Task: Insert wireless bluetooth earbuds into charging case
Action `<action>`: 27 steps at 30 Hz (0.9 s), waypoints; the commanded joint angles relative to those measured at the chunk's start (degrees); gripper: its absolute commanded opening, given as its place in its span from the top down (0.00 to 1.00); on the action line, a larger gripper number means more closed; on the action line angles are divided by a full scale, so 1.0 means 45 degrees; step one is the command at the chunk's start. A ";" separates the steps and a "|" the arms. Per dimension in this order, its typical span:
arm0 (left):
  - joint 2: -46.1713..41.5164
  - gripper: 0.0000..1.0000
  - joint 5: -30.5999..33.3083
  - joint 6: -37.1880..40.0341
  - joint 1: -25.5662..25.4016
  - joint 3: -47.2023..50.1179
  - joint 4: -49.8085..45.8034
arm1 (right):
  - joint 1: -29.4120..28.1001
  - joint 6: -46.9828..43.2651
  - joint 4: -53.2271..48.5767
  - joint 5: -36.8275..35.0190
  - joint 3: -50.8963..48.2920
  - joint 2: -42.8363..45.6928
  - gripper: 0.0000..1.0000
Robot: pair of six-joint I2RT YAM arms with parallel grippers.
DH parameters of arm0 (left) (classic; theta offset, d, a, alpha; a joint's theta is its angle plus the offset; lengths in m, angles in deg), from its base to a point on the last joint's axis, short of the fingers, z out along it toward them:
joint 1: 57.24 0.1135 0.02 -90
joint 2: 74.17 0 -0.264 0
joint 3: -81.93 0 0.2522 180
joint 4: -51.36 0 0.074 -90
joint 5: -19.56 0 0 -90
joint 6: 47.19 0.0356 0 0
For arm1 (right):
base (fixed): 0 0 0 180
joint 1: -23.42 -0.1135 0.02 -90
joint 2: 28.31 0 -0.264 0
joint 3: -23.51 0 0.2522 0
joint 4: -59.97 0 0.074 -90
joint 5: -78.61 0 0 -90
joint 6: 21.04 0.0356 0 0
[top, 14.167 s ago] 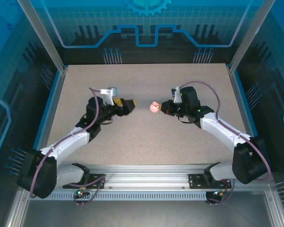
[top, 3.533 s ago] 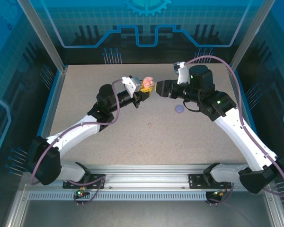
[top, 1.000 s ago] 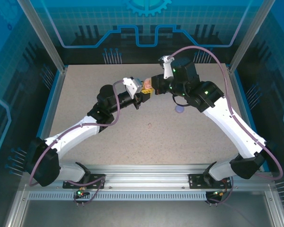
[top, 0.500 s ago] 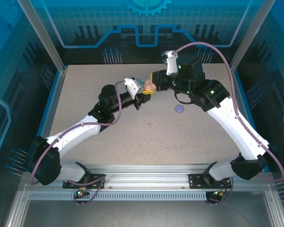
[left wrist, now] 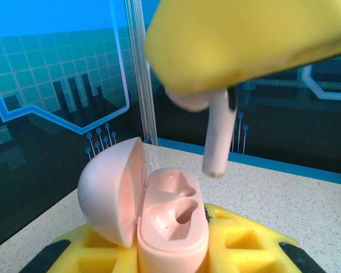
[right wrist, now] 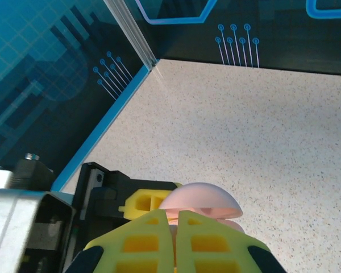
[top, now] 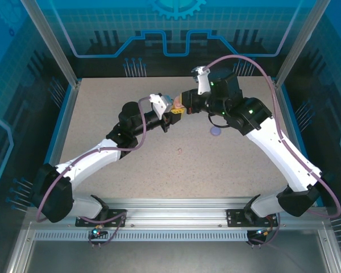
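Speckled beige tabletop (top: 159, 170) lying flat, a blue strip (top: 64, 116) running down its left edge. Behind it, blue backdrop panels (top: 176, 34) printed with circuit lines, aluminium posts (top: 48, 40) at the corners, and a slotted metal rail (top: 176, 234) along the near edge.

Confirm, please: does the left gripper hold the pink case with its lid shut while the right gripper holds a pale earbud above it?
Not quite: the left wrist view shows the lid open. The left gripper does hold the pink case, and the right gripper a pale earbud above it.
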 commanded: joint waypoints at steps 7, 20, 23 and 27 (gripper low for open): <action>-0.0110 1.00 -0.0405 0.0235 -0.0111 -0.0340 0.0095 | -0.0016 -0.0343 0.0098 -0.0327 -0.0385 0.0025 1.00; -0.0208 1.00 -0.0568 0.0218 -0.0094 -0.0320 0.0075 | 0.0132 -0.0370 0.0102 -0.0214 -0.0358 -0.0350 1.00; -0.0228 1.00 -0.0494 0.0255 -0.0102 -0.0330 0.0073 | 0.0118 -0.0416 -0.0035 -0.0139 -0.0425 -0.0356 1.00; -0.0209 1.00 -0.0471 0.0312 -0.0095 -0.0340 0.0054 | 0.0111 -0.0551 -0.0193 -0.0295 -0.0618 -0.0228 1.00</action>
